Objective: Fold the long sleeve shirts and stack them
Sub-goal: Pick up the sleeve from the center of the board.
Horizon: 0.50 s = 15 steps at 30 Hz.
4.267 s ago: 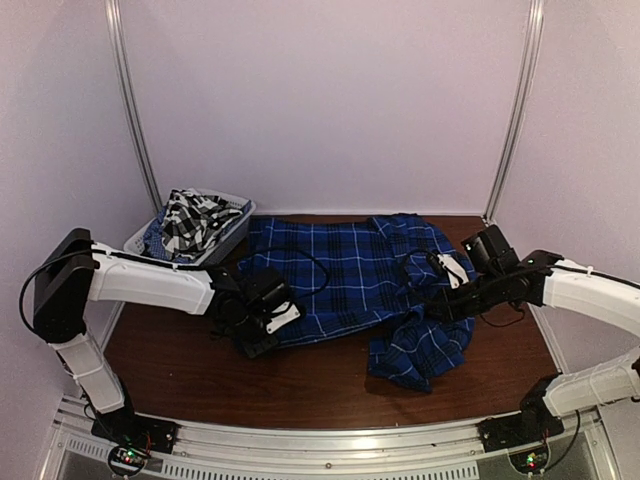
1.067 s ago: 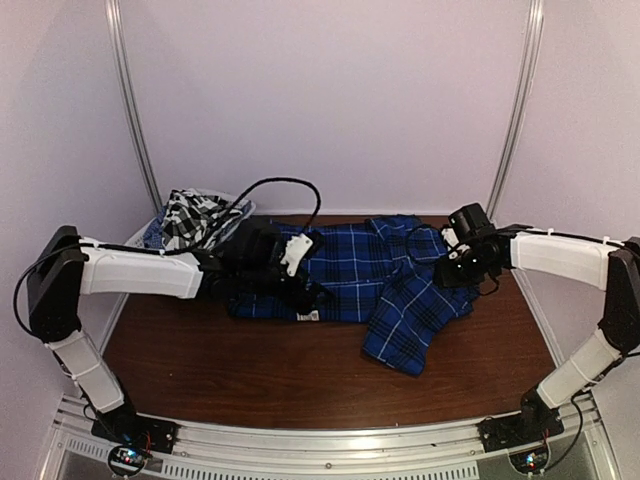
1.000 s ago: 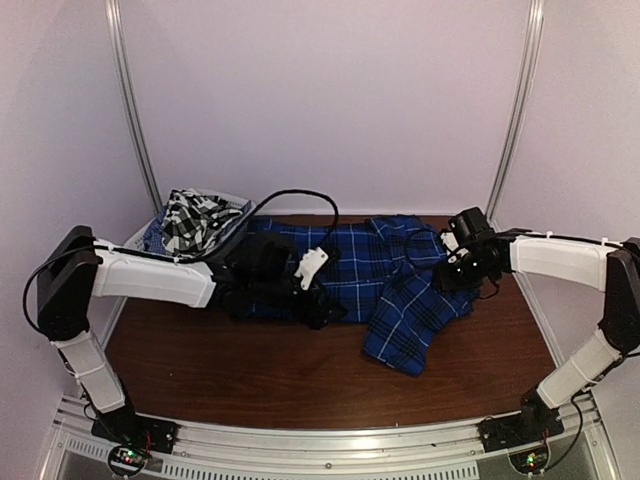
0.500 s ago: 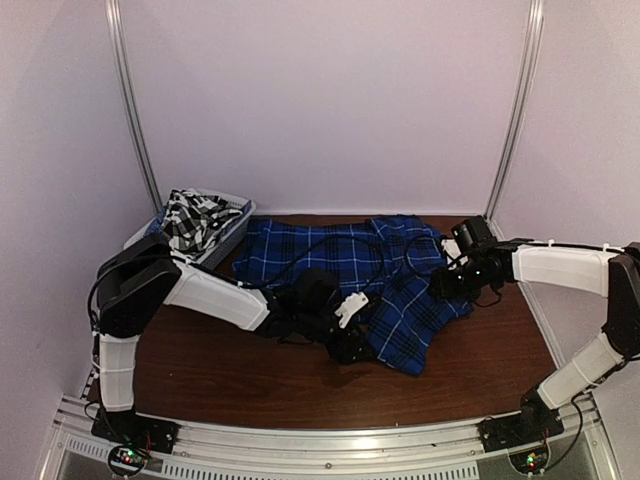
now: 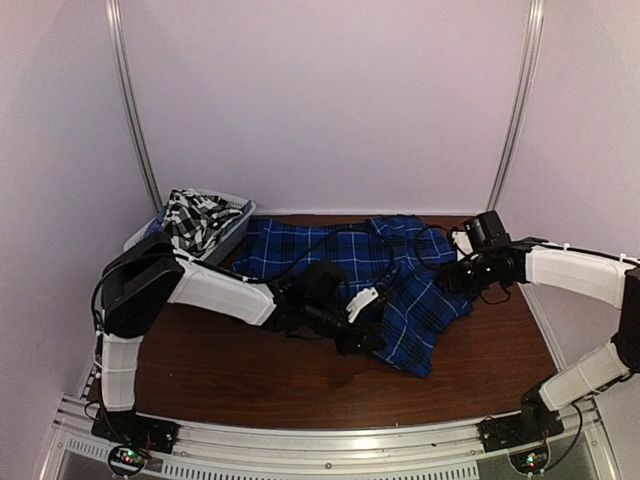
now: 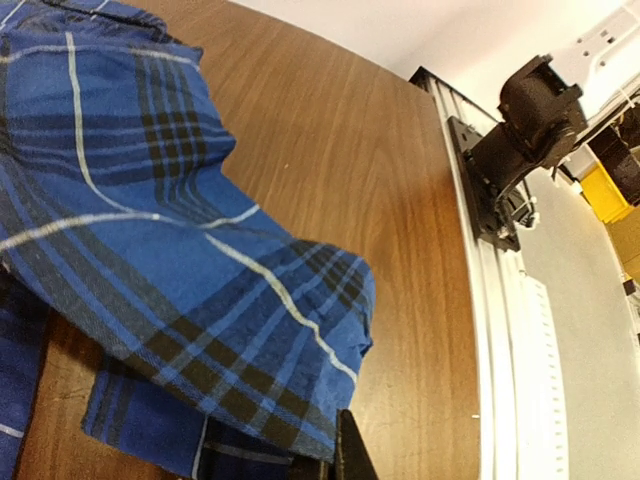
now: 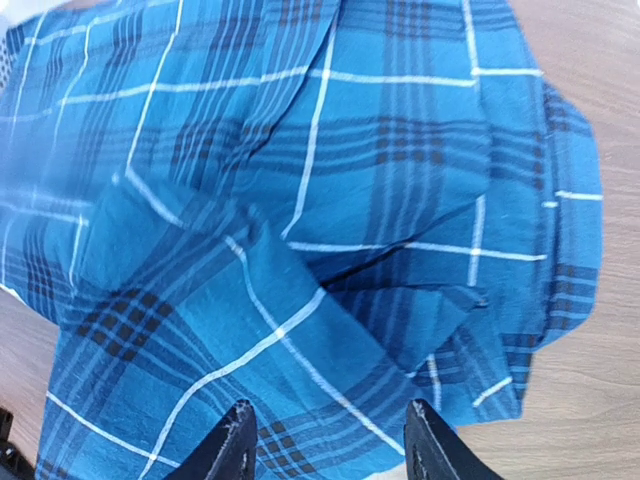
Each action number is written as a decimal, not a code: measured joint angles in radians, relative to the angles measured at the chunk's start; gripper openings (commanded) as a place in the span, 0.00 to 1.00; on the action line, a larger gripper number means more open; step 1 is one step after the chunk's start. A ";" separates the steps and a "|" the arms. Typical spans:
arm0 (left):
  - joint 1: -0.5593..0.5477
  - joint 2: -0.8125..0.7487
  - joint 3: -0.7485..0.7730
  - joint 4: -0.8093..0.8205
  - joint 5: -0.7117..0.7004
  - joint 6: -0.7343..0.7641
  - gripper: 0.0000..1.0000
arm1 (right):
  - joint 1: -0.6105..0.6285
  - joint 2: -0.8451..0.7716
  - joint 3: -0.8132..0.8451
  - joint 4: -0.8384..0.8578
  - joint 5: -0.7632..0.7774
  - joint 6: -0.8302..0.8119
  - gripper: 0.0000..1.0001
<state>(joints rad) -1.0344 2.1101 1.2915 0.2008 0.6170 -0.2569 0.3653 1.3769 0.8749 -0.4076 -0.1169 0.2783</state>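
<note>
The rumpled blue plaid shirt sprawls mid-frame on the wooden table, the left gripper clamped on its lower hem, the right gripper half-spread above its creases. The checked shirt bunches in the mesh basket, upper left.

High rear view; wrist cameras close over shirt.

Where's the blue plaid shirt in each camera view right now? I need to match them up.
Top external: blue plaid shirt lies mid-picture, spreading rightward.
Left wrist: the shirt fills the left half.
Right wrist: it covers nearly the whole picture.
Shared landmark: the brown table, bare beside the cloth in all three.
</note>
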 measured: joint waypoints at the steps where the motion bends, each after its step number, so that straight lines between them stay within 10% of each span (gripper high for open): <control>1: 0.000 -0.016 0.000 -0.009 0.005 0.000 0.00 | -0.006 -0.014 -0.001 0.000 0.002 0.002 0.52; 15: 0.008 -0.341 0.120 -0.143 0.001 0.004 0.00 | -0.139 -0.082 -0.025 0.099 0.015 0.057 0.53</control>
<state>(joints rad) -1.0267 1.7691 1.4117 0.0574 0.6178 -0.2527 0.2264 1.2949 0.8497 -0.3084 -0.1017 0.3355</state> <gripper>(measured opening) 0.013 0.534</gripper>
